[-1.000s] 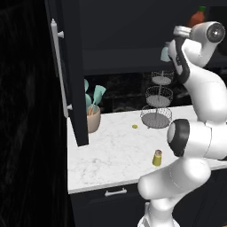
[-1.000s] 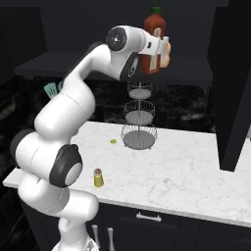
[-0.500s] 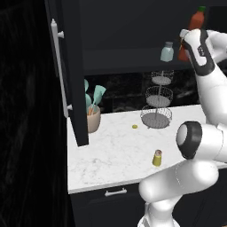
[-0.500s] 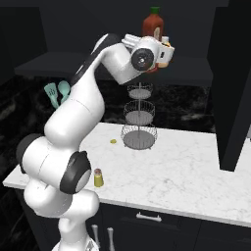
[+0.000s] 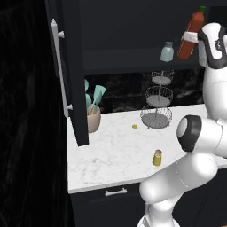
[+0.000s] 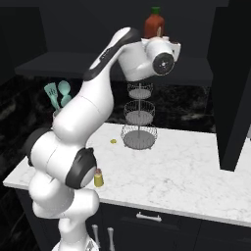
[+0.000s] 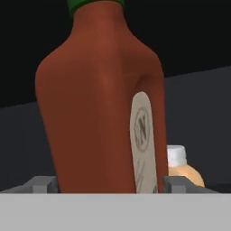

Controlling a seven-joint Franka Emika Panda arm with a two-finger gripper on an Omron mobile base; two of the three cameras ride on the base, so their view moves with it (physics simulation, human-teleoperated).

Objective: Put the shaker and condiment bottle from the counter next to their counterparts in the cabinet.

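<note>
The tall red-brown condiment bottle (image 5: 195,21) (image 6: 154,25) (image 7: 99,113) stands upright on the shelf of the black cabinet (image 5: 124,60). My gripper (image 5: 189,37) (image 7: 110,182) is open around its lower body, and the fingertips (image 7: 43,183) sit close beside each flank. Just behind the bottle's right side is the short orange bottle (image 7: 182,169). The pale blue-grey shaker (image 5: 167,51) is on the same shelf, left of the red bottle. Down on the marble counter (image 5: 111,150), near its front edge, stands the tiny yellow shaker (image 5: 157,158) (image 6: 98,179).
The open cabinet door (image 5: 71,75) with its silver bar handle juts out over the counter's left end. A three-tier wire basket (image 5: 156,104) (image 6: 139,117) stands at the back under the shelf. A pot of teal utensils (image 5: 93,117) and a small yellow-green bit (image 5: 135,126) share the counter.
The bottle has stayed at the same spot on the shelf. My wrist and forearm have swung, right in the left base view, while the hand stays at the bottle.
</note>
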